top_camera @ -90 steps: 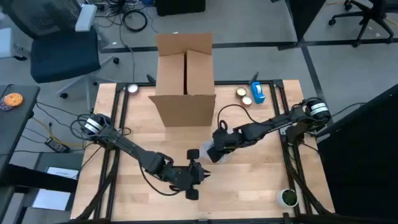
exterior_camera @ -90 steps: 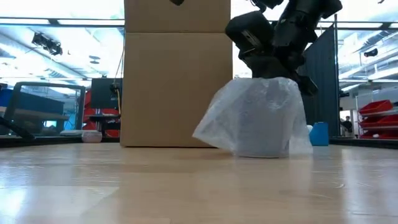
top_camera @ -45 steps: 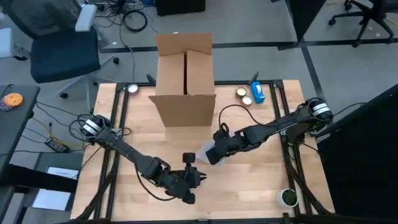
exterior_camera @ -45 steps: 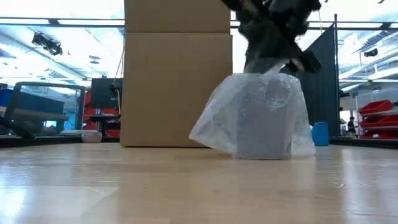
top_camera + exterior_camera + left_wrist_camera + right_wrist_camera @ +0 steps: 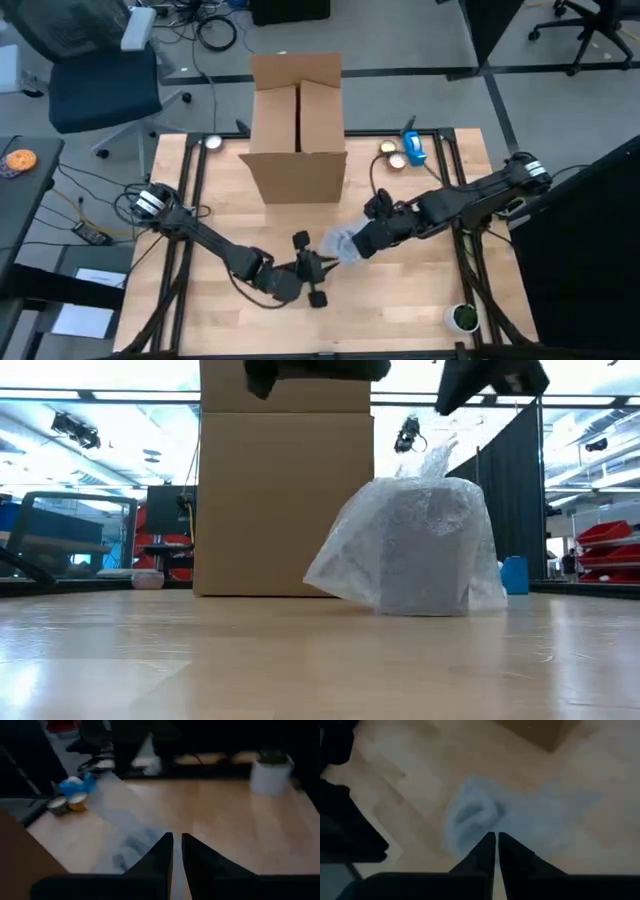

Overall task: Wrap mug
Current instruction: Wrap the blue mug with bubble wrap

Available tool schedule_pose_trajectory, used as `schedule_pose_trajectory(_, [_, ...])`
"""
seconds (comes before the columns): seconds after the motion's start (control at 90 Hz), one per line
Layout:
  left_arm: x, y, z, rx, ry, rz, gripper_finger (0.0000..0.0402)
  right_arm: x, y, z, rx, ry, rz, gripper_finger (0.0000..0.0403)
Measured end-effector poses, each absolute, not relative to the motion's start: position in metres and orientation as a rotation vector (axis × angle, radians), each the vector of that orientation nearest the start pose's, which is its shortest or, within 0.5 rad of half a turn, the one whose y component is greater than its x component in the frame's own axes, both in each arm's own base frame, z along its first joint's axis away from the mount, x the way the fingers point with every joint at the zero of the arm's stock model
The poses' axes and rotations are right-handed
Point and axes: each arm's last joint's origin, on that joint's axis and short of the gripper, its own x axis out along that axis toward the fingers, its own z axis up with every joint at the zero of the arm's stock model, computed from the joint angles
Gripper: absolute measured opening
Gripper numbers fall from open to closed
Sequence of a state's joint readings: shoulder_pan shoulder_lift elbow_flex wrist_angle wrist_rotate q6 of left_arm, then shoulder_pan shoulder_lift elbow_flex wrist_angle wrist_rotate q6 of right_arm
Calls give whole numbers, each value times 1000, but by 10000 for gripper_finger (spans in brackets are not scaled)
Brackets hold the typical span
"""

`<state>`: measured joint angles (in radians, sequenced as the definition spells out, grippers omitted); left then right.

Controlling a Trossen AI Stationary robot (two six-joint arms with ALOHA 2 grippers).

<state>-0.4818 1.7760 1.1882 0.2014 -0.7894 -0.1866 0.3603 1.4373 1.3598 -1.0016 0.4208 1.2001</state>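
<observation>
The mug (image 5: 420, 545) stands on the table (image 5: 420, 290), a little in front of the box (image 5: 298, 120), with bubble wrap (image 5: 350, 555) draped over it. The wrap is loose. One side flares out along the table and a thin tail sticks up on top. I think it could slide off or open up, because nothing is pinching it and nothing is tucked under the mug. If a claw bumps the mug from the side, it could tip or scoot, since the wrap hides where the mug really is. The left claw (image 5: 176, 845) hangs above the table just beside the wrap, and its two fingers are almost together with a thin gap, holding nothing. The right claw (image 5: 496, 845) is above the mug on the other side, fingers also nearly closed and empty. Neither claw seems to touch the wrap. The low view only shows dark parts of both above it.
</observation>
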Motion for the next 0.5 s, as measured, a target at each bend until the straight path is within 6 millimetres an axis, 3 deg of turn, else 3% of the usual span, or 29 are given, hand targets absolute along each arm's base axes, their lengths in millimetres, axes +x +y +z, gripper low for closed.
schedule_pose_trajectory(0.278, [386,-103,247,-47,388,285,25,221,69,342,583,831,-716,0])
schedule_pose_trajectory(0.5, [410,-102,214,-92,500,170,25,209,64,347,553,856,-731,0])
